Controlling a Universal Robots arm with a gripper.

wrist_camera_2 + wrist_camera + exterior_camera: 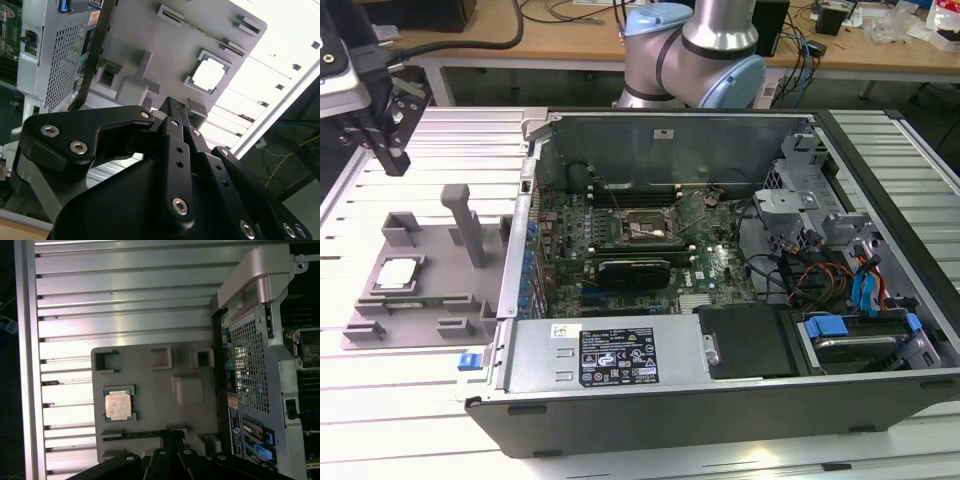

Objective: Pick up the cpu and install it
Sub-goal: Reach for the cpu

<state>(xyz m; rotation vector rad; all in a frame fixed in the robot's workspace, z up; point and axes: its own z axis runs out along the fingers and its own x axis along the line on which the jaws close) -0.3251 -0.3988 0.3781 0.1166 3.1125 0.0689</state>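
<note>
Exterior view, labels: a black-and-white sticker (617,355) is seen on the metal box (535,355) at the front of the open case (720,425); its print cannot be read.
Exterior view, cpu: the cpu (398,273) is seated flat in a square pocket of the grey tray (440,300), at the exterior view's left end.
Exterior view, claw: the claw (392,160) is hung above the slatted table (410,400), beyond the tray and well apart from the cpu. Its tips are pressed together and nothing is gripped.
Exterior view, room: bare table is left around the tray. An upright post (470,225) is stood between cpu and case.
Second wrist view: the cpu (209,76) is seen past the claw (171,105), untouched.
First wrist view: the cpu (119,405) is framed in the tray (150,365), which lies just beside the case wall (250,365). The claw (172,434) is kept apart from it.
</note>
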